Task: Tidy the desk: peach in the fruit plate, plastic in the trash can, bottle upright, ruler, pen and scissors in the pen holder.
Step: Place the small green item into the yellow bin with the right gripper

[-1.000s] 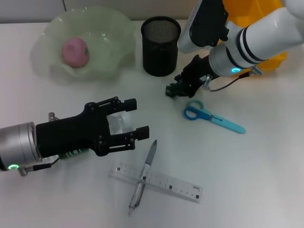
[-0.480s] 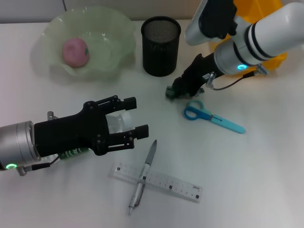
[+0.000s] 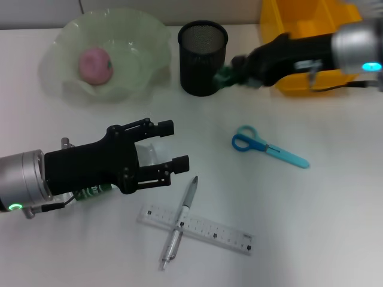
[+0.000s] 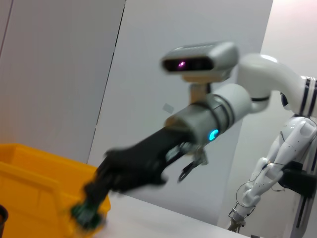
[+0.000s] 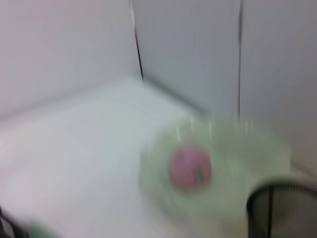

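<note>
Right claw (image 3: 226, 75) grips crumpled green plastic (image 3: 224, 76) beside the mesh pen holder (image 3: 202, 58).

A pink round peach (image 3: 96, 65) sits in a pale green wavy glass fruit plate (image 3: 146, 42). The mesh cylinder pen holder (image 3: 202, 58) is black, the plastic bin (image 3: 311, 24) bright yellow. The scissors (image 3: 269, 147) have blue handles. The clear plastic ruler (image 3: 209, 228) bears black markings; the slim pen (image 3: 179, 222) is silver-grey. Both grippers, left (image 3: 164, 146) and right (image 3: 230, 70), are black.
</note>
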`<state>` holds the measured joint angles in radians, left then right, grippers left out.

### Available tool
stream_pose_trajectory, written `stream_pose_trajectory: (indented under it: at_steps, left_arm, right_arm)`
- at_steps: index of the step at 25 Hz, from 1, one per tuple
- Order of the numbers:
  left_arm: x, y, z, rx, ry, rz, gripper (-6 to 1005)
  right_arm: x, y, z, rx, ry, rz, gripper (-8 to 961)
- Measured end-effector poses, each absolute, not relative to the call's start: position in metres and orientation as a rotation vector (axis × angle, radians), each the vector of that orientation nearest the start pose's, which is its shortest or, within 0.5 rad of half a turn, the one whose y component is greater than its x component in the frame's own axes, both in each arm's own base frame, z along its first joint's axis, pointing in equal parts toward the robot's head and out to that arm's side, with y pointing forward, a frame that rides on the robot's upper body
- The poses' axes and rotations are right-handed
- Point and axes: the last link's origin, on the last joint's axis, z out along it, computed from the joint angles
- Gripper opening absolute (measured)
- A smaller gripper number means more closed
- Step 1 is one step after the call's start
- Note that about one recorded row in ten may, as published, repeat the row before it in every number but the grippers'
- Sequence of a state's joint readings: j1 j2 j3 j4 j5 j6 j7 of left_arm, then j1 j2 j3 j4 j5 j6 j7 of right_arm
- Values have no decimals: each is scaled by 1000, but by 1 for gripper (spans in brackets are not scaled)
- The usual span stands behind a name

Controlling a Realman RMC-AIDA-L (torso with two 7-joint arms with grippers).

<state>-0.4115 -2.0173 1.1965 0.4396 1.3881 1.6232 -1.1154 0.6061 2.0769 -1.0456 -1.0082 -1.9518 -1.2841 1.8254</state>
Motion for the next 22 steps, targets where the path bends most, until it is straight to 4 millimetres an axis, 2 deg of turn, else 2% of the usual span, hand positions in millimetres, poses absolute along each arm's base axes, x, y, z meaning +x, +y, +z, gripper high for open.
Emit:
stream_pose_trajectory:
  at_steps: [1,2,4,5,8,9,11,14,22]
  left_arm:
    - [-256,280,-27,-2742,-492,-1093,802]
    - [-255,280,-27,-2744,-489,-1097,802]
    - [-254,280,-26,-2746,-491,-1102,802]
    - [-254,280,-26,-2746,-491,-1102,802]
    - [-253,280,-26,-2750,-492,-1107,802]
    - [-252,281,-26,-2751,-491,-1108,802]
    - [-252,281,-26,-2752,-492,-1109,802]
    - [-251,282,-26,-2758,-500,-1108,802]
    - [-251,282,-26,-2758,-501,-1109,802]
  right_arm:
    - [176,395,14,-2665,568,484,-2]
    - [188,388,37,-2578,591,669,-2]
    - [201,384,55,-2473,597,793,1]
    - [201,384,55,-2473,597,793,3]
    - [225,384,74,-2282,606,915,8]
    - [241,388,82,-2144,625,957,10]
    - [247,390,83,-2104,631,957,13]
    - [263,404,82,-1986,643,888,18]
    - [268,423,74,-1942,686,800,31]
